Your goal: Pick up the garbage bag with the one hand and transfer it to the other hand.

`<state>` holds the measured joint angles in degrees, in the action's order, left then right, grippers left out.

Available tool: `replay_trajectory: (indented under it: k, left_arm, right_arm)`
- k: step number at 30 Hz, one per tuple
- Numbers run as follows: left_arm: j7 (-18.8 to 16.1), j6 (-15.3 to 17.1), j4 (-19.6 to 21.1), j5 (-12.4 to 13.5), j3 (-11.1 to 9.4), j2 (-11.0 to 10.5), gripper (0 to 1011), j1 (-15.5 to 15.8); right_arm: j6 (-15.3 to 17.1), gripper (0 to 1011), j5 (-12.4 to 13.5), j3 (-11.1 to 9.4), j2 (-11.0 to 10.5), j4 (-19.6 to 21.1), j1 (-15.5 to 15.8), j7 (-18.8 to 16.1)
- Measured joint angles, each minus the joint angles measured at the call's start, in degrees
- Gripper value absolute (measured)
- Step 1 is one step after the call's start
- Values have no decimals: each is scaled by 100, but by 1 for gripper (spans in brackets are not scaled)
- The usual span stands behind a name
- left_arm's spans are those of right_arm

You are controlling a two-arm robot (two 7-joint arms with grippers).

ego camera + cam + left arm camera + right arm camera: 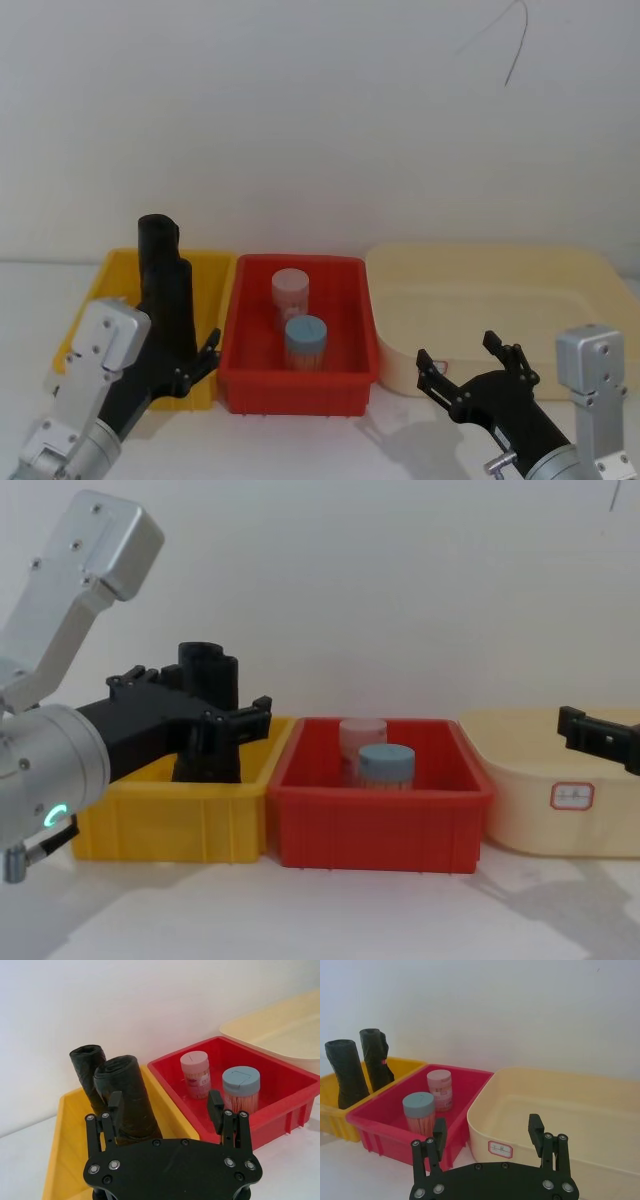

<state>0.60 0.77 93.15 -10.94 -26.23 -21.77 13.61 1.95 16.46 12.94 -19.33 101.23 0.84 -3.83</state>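
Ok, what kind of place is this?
Likely a lab test bench: plain white wall, white tabletop, and a yellow plastic bin, red plastic bin and cream plastic tub lined up.

on my white table [300,445] sit three bins side by side: yellow bin [170,825], red bin [375,830], cream bin [520,820].

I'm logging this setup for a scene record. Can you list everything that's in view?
garbage bag: one, matt black roll, upright in the yellow bin
second roll: one, black, same bin, beside it
yellow bin: one, left on the table
red bin: one, middle
pink-lidded jar: one, in the red bin
blue-lidded jar: one, in the red bin
cream tray: one, right, with a white label
table: one, white
left gripper: open, fingers short of the garbage bag
right gripper: open, before the cream tray
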Motion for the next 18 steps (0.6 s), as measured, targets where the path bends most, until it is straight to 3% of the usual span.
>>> replay_trajectory:
  k: [9,18]
  left_arm:
    - [-83,-15,-13,133,-36,50,1001,-17]
    - [-203,-41,-82,134,84,156,1001,-76]
  right_arm:
    - [0,1000,0,0,0,0,0,0]
    - [0,999,0,0,0,0,0,0]
